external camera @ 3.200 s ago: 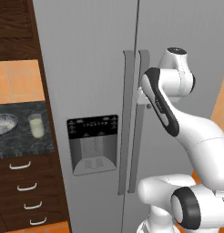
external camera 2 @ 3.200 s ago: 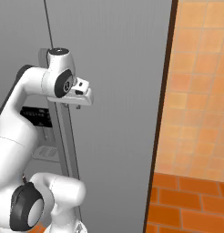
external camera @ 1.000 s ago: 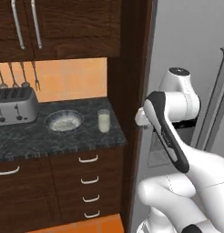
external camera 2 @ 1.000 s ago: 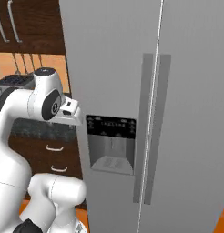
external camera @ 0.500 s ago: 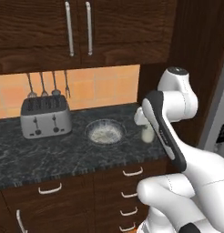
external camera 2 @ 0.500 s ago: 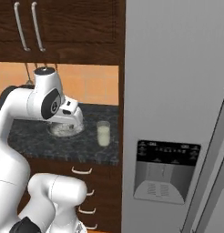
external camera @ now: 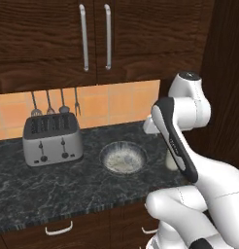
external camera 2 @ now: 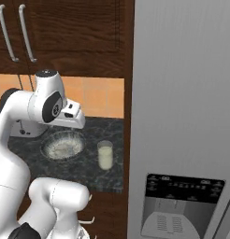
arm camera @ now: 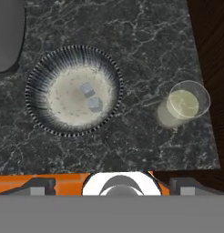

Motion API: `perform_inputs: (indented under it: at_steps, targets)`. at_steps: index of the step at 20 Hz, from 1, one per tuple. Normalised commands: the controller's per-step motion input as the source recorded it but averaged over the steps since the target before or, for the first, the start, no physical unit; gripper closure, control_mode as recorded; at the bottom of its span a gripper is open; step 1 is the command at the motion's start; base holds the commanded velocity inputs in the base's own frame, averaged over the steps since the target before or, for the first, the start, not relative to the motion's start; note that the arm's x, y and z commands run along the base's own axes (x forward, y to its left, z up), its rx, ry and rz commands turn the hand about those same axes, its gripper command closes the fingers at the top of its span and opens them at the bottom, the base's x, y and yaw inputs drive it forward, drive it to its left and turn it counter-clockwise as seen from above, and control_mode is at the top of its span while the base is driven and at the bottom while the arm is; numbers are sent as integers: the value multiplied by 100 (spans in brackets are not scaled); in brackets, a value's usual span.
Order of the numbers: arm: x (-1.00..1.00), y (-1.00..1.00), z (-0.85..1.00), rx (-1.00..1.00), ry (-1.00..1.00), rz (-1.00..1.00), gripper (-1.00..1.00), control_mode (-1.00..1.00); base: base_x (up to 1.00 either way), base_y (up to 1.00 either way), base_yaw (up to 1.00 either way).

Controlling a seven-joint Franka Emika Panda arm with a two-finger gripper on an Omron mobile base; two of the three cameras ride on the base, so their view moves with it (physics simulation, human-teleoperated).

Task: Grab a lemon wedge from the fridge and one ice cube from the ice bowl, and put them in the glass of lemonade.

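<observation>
With ice bowl (arm camera: 73, 96) as landmark: two ice cubes (arm camera: 91, 97) sit touching near its centre; glass of lemonade (arm camera: 183, 105) just right on counter (arm camera: 145, 41). Gripper opening and load: wide open, empty. Descend straight over one cube, avoiding neighbour.

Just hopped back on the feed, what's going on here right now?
The arm is over the dark stone counter, its hand camera looking straight down at the ice bowl, which holds two ice cubes. The glass of lemonade stands beside the bowl, apart from it, near the counter's end by the fridge, whose doors are shut. A silver toaster sits on the bowl's other side. No lemon wedge or cube can be seen in the glass.
</observation>
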Motion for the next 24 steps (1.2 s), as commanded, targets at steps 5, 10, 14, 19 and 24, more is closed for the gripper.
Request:
perform_inputs:
  at_steps: [5,10,14,19,24]
  targets:
    - [12,24,-33,-1,13,0,-100,-100,7,20,0]
    - [42,50,-65,-3,18,0,-100,-100,0,0,0]
    - [71,17,-90,2,-3,3,-100,-100,0,0,0]
    - [40,27,-66,-1,-12,7,-100,-100,0,0,0]
    - [35,26,-62,-1,11,11,-100,-100,0,0,0]
